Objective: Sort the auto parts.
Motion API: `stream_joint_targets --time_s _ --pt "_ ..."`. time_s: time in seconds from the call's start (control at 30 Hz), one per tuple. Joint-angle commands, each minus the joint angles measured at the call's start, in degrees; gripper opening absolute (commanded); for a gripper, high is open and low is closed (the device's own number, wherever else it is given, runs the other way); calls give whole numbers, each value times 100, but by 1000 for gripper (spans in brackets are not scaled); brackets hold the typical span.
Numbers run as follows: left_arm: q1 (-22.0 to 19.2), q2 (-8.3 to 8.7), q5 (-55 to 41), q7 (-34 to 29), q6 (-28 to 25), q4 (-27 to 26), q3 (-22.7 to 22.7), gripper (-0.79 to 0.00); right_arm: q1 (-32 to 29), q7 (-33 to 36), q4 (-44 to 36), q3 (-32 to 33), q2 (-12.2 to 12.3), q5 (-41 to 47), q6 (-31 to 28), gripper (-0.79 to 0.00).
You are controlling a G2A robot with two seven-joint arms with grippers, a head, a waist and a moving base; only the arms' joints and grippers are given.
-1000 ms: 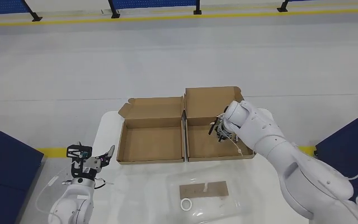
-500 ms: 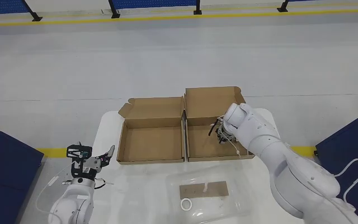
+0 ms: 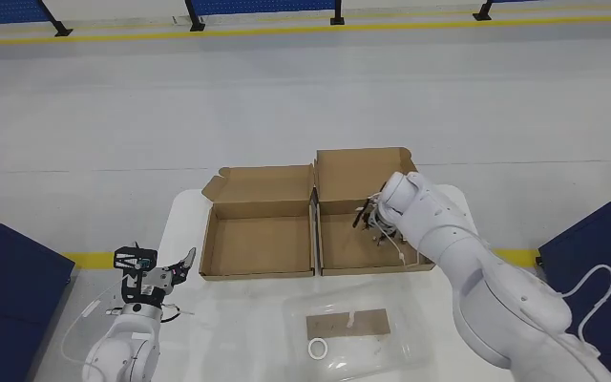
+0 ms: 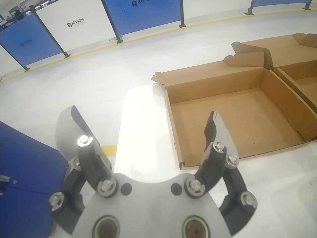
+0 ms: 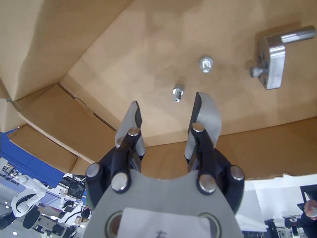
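Cardboard boxes stand side by side on the white table [image 3: 239, 306]: the right box [image 3: 339, 250] holds two small bolts [image 5: 206, 64] and a metal block [image 5: 271, 58] with a rod, and the right gripper [image 5: 166, 105] hangs inside it, fingers spread, the nearer bolt [image 5: 177, 92] just ahead of their tips. Beside the left box [image 3: 258, 244], near the table's left front corner, the left gripper [image 4: 143, 115] is spread wide. At the table's front lies a clear plastic bag [image 3: 382, 334] with a brown card [image 3: 348, 325] and a white ring [image 3: 316, 350].

L box [image 3: 258, 246] beside R box [image 3: 342, 244] on table [image 3: 229, 315]; bolts [image 5: 178, 92] + bracket [image 5: 273, 61] in R box; bag [image 3: 382, 342] w/ ring [image 3: 318, 350] in front.
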Motion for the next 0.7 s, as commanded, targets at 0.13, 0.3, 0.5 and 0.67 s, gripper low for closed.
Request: stream_joint_targets --time_s 0.13,0.3,0.5,0.67 --pt "0 0 0 0 0 0 0 0 164 135 -77 126 27 -20 -217 0" --pt "0 0 0 0 0 0 0 0 321 346 -268 306 131 32 -435 0" --pt "0 0 0 0 0 0 0 0 365 772 -607 760 438 375 -1307 0" --pt "0 0 0 0 0 0 0 0 173 1235 -1149 1288 858 661 -2145 0"
